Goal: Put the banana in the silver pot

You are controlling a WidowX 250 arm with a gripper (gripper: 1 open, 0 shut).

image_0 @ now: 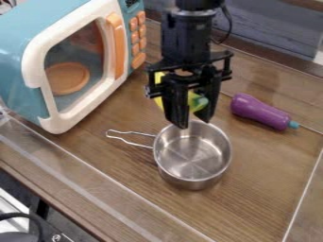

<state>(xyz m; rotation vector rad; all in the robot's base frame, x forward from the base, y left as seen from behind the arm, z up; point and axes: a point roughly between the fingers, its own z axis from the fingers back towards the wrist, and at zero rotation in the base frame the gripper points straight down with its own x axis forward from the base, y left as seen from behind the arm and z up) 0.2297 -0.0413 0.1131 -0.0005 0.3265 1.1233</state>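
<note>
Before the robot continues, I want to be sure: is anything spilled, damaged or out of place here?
Nothing stands out: the silver pot sits upright, and I see no spill or damage.

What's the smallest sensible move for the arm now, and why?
Probably ease the tool slightly toward the viewer before letting go: it grips the banana, which appears over the far rim of the silver pot rather than its middle.

a black robot gripper (pixel 184 121) grips a yellow banana (pixel 161 81) above the silver pot (pixel 194 154), left of a purple eggplant (pixel 263 112).
</note>
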